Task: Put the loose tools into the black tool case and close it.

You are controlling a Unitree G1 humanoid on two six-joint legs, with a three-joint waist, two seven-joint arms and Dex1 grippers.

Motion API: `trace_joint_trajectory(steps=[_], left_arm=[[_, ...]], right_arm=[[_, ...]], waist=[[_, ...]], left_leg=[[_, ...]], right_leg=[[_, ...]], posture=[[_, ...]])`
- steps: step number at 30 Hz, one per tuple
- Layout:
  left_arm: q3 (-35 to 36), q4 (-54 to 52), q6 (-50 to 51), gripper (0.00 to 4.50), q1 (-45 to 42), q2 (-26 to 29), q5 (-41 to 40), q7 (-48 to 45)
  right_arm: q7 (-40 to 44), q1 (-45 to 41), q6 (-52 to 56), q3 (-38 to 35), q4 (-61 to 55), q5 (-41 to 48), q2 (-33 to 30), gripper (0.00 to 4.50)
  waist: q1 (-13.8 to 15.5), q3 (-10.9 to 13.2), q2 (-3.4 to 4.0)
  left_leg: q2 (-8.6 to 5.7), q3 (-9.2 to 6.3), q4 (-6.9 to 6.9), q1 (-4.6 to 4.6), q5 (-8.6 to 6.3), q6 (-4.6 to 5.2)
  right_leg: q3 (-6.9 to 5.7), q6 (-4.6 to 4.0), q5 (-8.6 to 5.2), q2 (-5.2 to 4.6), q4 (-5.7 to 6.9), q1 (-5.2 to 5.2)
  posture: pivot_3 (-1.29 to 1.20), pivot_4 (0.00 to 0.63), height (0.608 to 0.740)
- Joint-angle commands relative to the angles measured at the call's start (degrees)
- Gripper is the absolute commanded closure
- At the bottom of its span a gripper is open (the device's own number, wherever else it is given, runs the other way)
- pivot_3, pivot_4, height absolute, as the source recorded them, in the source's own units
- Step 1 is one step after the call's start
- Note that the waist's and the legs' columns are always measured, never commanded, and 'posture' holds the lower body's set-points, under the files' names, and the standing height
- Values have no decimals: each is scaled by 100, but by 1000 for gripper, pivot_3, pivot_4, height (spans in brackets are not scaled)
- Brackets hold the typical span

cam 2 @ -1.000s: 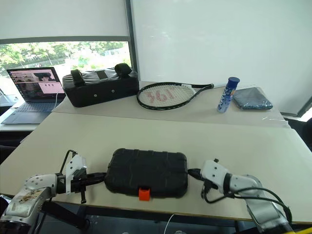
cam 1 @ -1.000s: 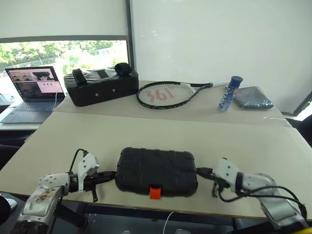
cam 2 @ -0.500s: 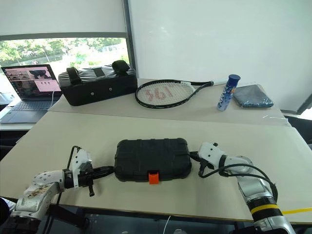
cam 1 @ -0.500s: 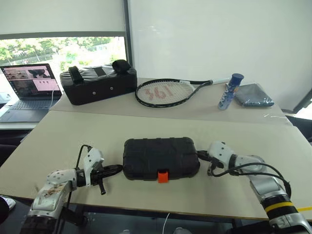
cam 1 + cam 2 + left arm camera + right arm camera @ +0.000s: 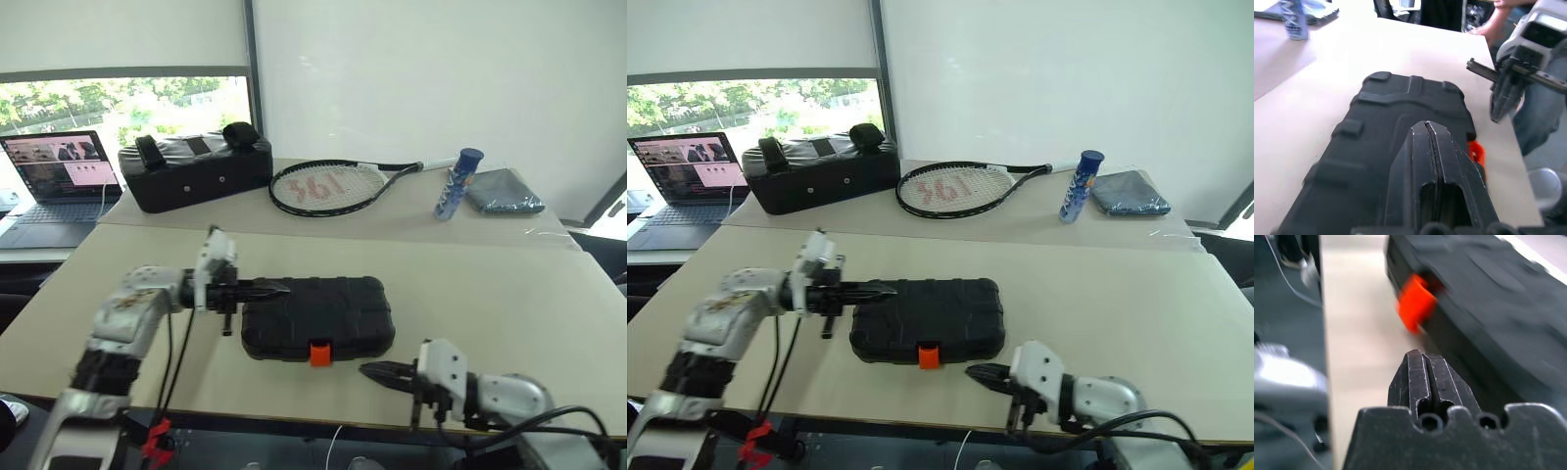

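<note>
The black tool case (image 5: 315,315) lies closed on the near table, its ribbed lid up and its orange latch (image 5: 319,352) facing the front edge. My left gripper (image 5: 279,289) is shut and empty, hovering level just above the lid's left part; in the left wrist view its fingers (image 5: 1426,132) point along the case (image 5: 1376,127). My right gripper (image 5: 367,370) is shut and empty, low by the table's front edge, just right of the latch. In the right wrist view its fingertips (image 5: 1422,364) point toward the latch (image 5: 1415,301). The loose tools are out of view.
On the far table stand a black padded bag (image 5: 196,171), a tennis racket (image 5: 328,186), a blue bottle (image 5: 449,186) and a grey cloth (image 5: 502,193). A laptop (image 5: 59,181) sits at far left. The table's front edge runs just before the case.
My left gripper rose from the case's left end and moved right over the lid. My right gripper left the case's right end and drew back to the front edge near the latch.
</note>
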Motion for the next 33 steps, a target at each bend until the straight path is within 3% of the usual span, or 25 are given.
trace_joint_trajectory(steps=[1, 8, 22, 28, 33], left_arm=[[-356, 529, -542, 4461, -444, -351, 528, 107], [-769, 1367, -1004, 4461, -802, -880, 1210, 327], [-1454, 1337, -429, 4461, -528, -742, 2197, 559], [-1506, 1186, -239, 4461, -332, -743, 2199, 604], [-1552, 1106, -199, 4461, -185, -739, 2215, 645]], right_arm=[[-337, -135, 266, 269, -320, -172, 234, 4500], [-677, -454, 466, 838, -258, -556, 689, 4500], [-1091, -597, 485, 1056, 204, -1052, 984, 4500], [-1163, -793, 497, 1026, 419, -1164, 1126, 4500], [-1245, -959, 540, 1047, 566, -1242, 1301, 4500]], waist=[[9, 0, 0], [14, 0, 0], [13, -39, -3], [-9, -59, -16], [-39, -86, -26]], left_leg=[[-1, 0, 1, -2, 0, 0], [-1, -2, 0, -10, -1, 1], [-2, -3, 0, 13, 0, 0], [1, 0, -2, 93, -2, 0], [2, 0, -2, 103, -1, 0]], right_leg=[[1, 0, 0, 0, -1, -1], [-1, -14, 9, -1, -6, -5], [-1, 4, -2, -1, -2, 16], [0, 8, -5, -1, -14, 96], [6, 8, -6, 2, -12, 98]], posture=[[0, 150, 740], [0, 150, 740], [0, 150, 740], [0, 150, 740], [0, 150, 740]])
